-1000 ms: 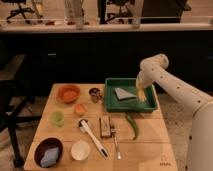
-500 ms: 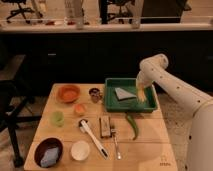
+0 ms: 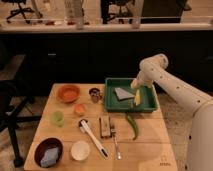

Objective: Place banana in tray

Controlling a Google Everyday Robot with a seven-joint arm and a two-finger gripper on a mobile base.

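Note:
The green tray (image 3: 147,105) sits at the back right of the wooden table. A pale yellow banana (image 3: 137,98) lies inside it on the right side, beside a grey folded piece (image 3: 123,93). My gripper (image 3: 135,85) hangs over the tray just above the banana's far end, at the end of the white arm (image 3: 165,80) that reaches in from the right.
A slim green pepper (image 3: 133,125) lies just in front of the tray. Left of the tray stand a small dark cup (image 3: 94,94) and an orange bowl (image 3: 68,93). A fork (image 3: 115,140), a white brush (image 3: 92,137), a white bowl (image 3: 80,150) and a dark bowl (image 3: 48,151) fill the front.

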